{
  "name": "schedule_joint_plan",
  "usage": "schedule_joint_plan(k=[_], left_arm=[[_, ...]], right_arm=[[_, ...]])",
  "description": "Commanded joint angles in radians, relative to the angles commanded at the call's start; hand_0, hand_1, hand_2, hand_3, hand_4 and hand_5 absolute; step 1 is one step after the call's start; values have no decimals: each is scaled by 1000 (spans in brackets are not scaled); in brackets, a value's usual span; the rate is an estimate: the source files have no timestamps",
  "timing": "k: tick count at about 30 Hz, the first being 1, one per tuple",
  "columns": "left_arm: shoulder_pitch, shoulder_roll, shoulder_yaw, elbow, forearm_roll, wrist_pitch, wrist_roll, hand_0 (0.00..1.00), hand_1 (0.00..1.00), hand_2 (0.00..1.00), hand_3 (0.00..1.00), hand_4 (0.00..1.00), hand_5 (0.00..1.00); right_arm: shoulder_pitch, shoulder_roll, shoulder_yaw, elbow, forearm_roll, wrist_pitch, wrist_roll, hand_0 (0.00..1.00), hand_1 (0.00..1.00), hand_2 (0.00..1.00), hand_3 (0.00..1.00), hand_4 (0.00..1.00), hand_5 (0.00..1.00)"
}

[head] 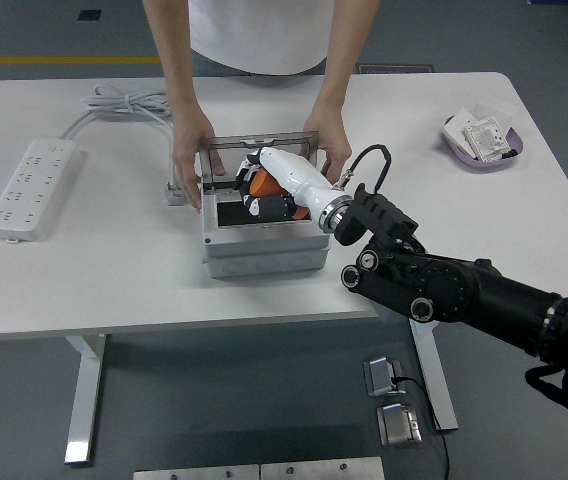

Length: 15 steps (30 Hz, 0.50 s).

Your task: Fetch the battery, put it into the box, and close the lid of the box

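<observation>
A grey box (264, 252) sits mid-table with its clear lid (260, 150) tilted up at the back. My right hand (260, 192), white with black fingers, is lowered into the box's dark opening, curled around an orange battery (262, 183). A person at the far side steadies the box with one hand (192, 160) on its left edge and the other hand (326, 145) on its right rear corner. The left arm is out of sight.
A white power strip (30, 188) with its coiled cable (124, 103) lies at the left. A purple tray (484, 145) with small packets sits at the far right. My black right arm (444, 290) crosses the table's near right edge.
</observation>
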Motion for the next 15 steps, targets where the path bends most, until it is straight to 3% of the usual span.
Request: schedule_joint_plan(k=[1, 2, 7, 8, 13, 15], left_arm=[[0, 0, 0, 0, 0, 0, 0, 642, 697, 611, 593, 656, 95], [-1, -1, 0, 0, 1, 0, 0, 642, 697, 611, 592, 654, 93], [-3, -2, -1, 0, 6, -1, 1, 642, 697, 611, 592, 654, 93], [-4, -2, -2, 0, 7, -1, 1, 642, 697, 610, 592, 652, 92], [-5, -4, -5, 0, 15, -3, 3, 642, 697, 610, 592, 652, 92], [-5, -5, -5, 0, 16, -3, 4, 643, 697, 608, 589, 651, 93]], right_arm=[[-1, 2, -1, -1, 3, -2, 2, 296, 385, 510, 595, 185, 52], [-2, 4, -3, -2, 9, -6, 5, 746, 653, 642, 774, 733, 482], [-7, 11, -10, -8, 30, -21, 19, 746, 653, 642, 774, 733, 482], [-8, 11, -11, -9, 34, -23, 21, 861, 698, 666, 810, 794, 608], [-16, 10, -11, -16, 47, -34, 34, 861, 698, 666, 810, 794, 608], [-20, 8, -10, -15, 50, -39, 38, 884, 700, 665, 812, 824, 662]])
